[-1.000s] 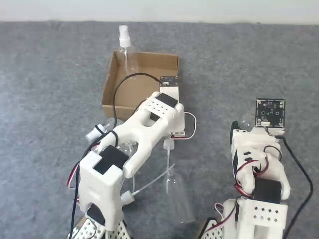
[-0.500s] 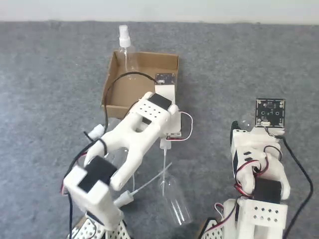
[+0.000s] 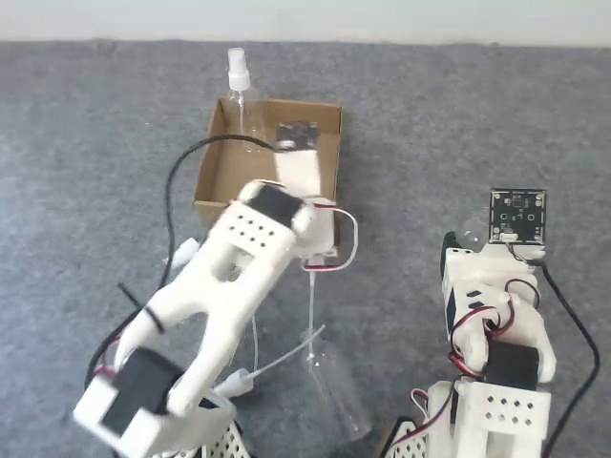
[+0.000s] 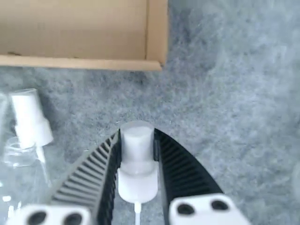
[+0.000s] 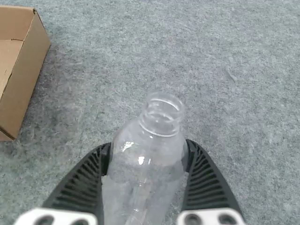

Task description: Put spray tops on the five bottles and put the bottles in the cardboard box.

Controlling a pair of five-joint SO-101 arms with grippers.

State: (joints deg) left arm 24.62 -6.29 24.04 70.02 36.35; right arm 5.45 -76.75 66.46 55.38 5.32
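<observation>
**Q:** Which step are you on?
**A:** Capping. Your left gripper [image 4: 136, 135] pinches a spray top [image 4: 137, 161] just beside the box [image 4: 157, 33]; your right gripper [image 5: 147, 150] clasps an uncapped bottle [image 5: 143, 168], well right of the box.
**Q:** Next?
**A:** Likely, you steer the tube [image 3: 312, 315] into that open neck [image 5: 162, 112].

The cardboard box [image 3: 239, 167] is sitting on the desk [image 3: 458, 114], left of centre. A capped bottle [image 3: 239, 91] is standing at its far left corner. The left hand [image 4: 136, 136] is holding a spray top [image 4: 137, 161] just before the box's near right corner, above a lying bottle [image 3: 336, 386]. The right hand [image 5: 147, 147], gripping an open bottle [image 5: 150, 159], is sitting well right of the box.
</observation>
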